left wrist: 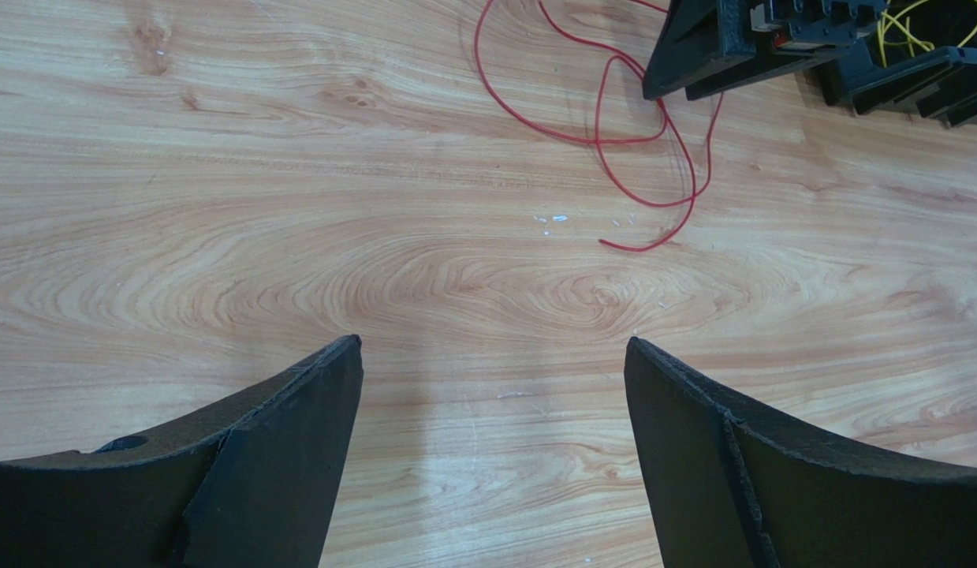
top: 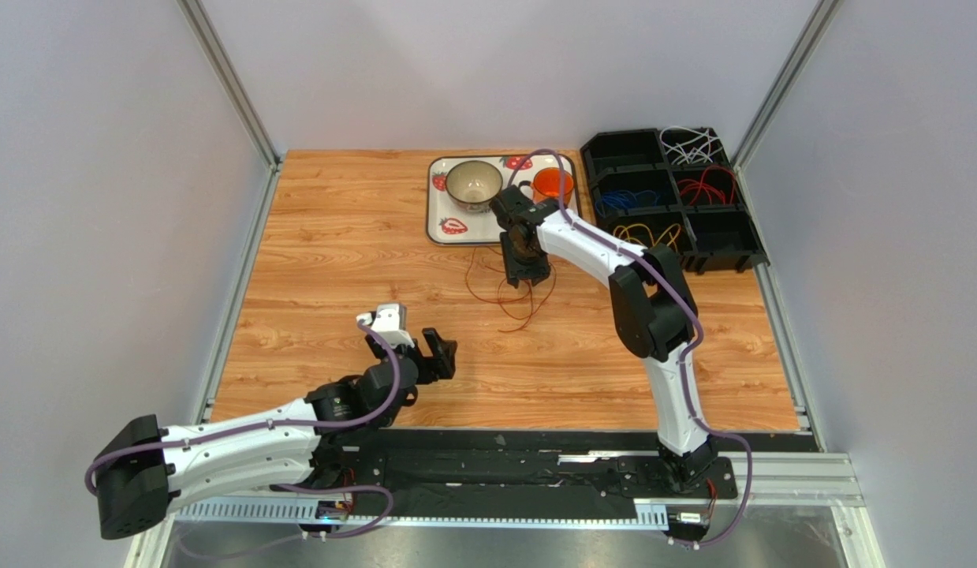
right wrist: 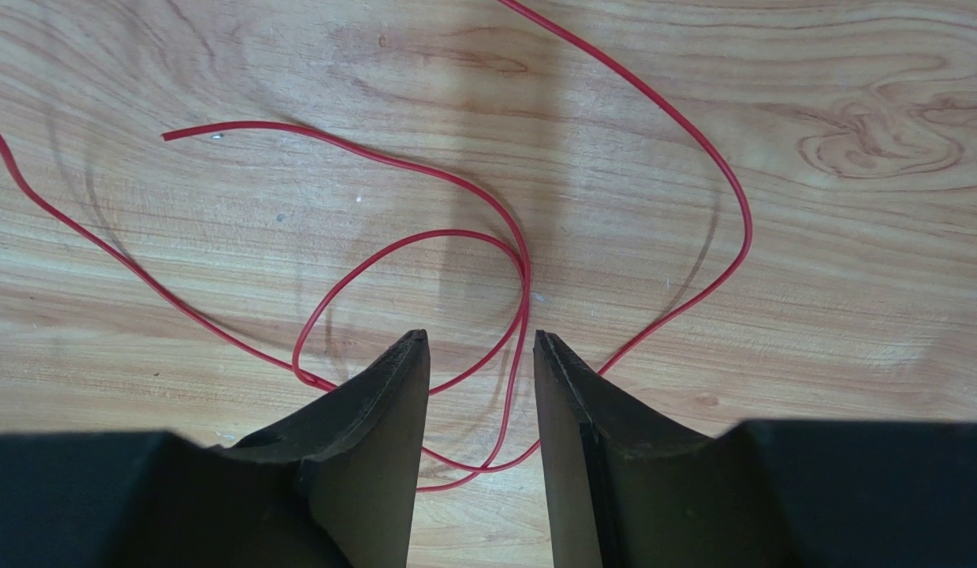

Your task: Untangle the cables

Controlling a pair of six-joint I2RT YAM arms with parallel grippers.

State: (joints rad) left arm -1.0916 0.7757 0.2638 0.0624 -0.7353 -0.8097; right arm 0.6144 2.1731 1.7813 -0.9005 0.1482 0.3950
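Note:
Loose red cables (top: 505, 296) lie in loops on the wooden table, below the strawberry tray. My right gripper (top: 526, 278) hangs over them, fingers pointing down. In the right wrist view its jaws (right wrist: 481, 343) stand narrowly apart, and three strands of red cable (right wrist: 523, 260) run through the gap without being pinched. My left gripper (top: 412, 337) sits low at the near left, wide open over bare wood (left wrist: 493, 349). The same red cable (left wrist: 647, 154) lies well ahead of it. More cables rest sorted in the black bin: white (top: 692, 144), red (top: 706, 186), blue (top: 629, 199), yellow (top: 647, 234).
A black divided bin (top: 718, 251) stands at the back right by the metal frame. A white tray with strawberry prints (top: 440, 225) at the back centre carries a bowl (top: 472, 184) and an orange cup (top: 553, 184). Grey walls close in both sides.

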